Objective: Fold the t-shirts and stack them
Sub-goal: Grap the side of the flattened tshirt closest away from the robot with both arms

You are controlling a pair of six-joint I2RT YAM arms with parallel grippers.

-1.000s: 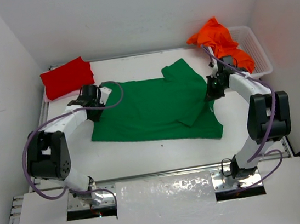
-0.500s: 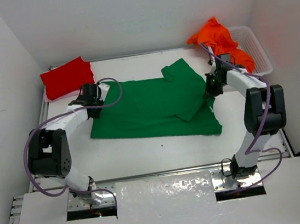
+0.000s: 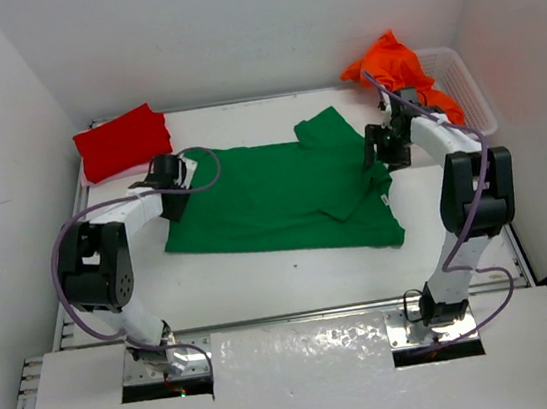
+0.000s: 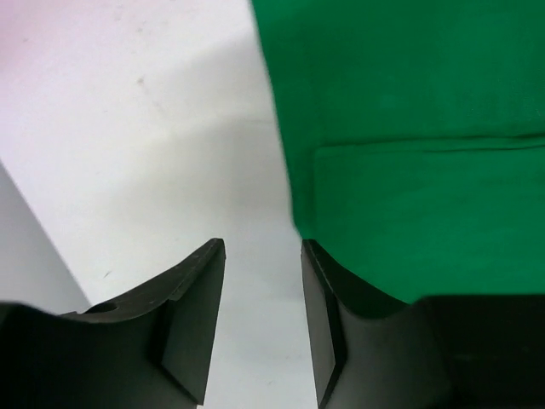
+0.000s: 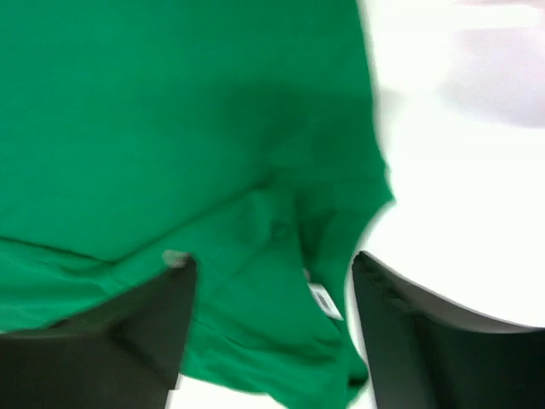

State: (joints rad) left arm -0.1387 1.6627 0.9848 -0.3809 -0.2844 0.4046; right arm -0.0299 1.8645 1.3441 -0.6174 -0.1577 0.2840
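The white surface (image 3: 263, 276) carries everything. Spread flat across its middle lies the green t-shirt (image 3: 273, 199), the widest thing on it, with a flap on its right side turned in over the body.

The left arm (image 3: 123, 212) reaches in from the left and ends at the shirt's left edge. In the left wrist view its jaws are released: the two dark fingers (image 4: 192, 324) stand apart with only bare surface (image 4: 153, 128) in the gap. The nearer finger sits right at the edge of the green cloth (image 4: 409, 128), and nothing is pinched.

The right arm (image 3: 442, 147) bends in from the right and ends over the shirt's upper right edge. Its jaws are released too, spread wide. In the right wrist view the fingers (image 5: 128, 328) hang above the rumpled green cloth (image 5: 153, 128) without gripping it.

The orange t-shirt (image 3: 391, 63) sits bunched at the far right corner, draped partly over the rim of the white mesh basket (image 3: 470, 88). The red t-shirt (image 3: 122, 139) lies folded at the far left corner, close beside the green one.

A small white tag (image 5: 324, 300) shows on the green cloth between the right arm's fingers.
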